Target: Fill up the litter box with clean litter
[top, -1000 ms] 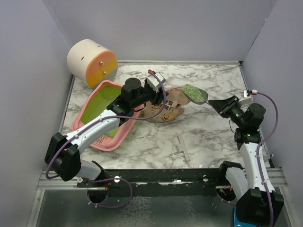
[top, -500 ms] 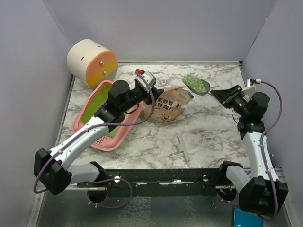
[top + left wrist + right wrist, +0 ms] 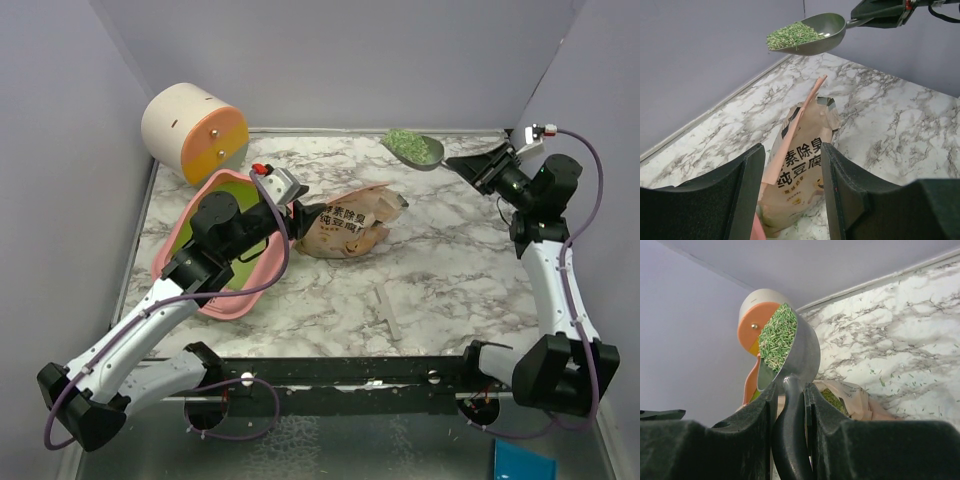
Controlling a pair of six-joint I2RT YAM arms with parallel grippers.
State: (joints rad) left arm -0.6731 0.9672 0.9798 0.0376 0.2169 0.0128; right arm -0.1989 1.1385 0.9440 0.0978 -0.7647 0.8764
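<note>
One tan paper bag point(image 3: 345, 225) lies on the marble table point(image 3: 440, 265) between the arms, and one cream-and-orange cylinder point(image 3: 190, 128) sits at the far left corner. The single litter box point(image 3: 228, 300) lies under the left arm, just beside the bag. The left gripper point(image 3: 792, 150) is spread, facing the bag. The right gripper point(image 3: 790, 387) pinches the handle of one scoop point(image 3: 822, 41) heaped with clean litter point(image 3: 790, 34), in the air beyond the bag and well apart from the box.

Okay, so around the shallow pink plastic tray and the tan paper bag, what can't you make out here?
Shallow pink plastic tray: top view, the left arm hides much of its lime-green floor, so its contents go unseen.
Tan paper bag: fill level; right wrist view, the gripper's dark fingers partly block its mouth.
Bag's print: tiny from above; left wrist view, its fingers crop it.
</note>
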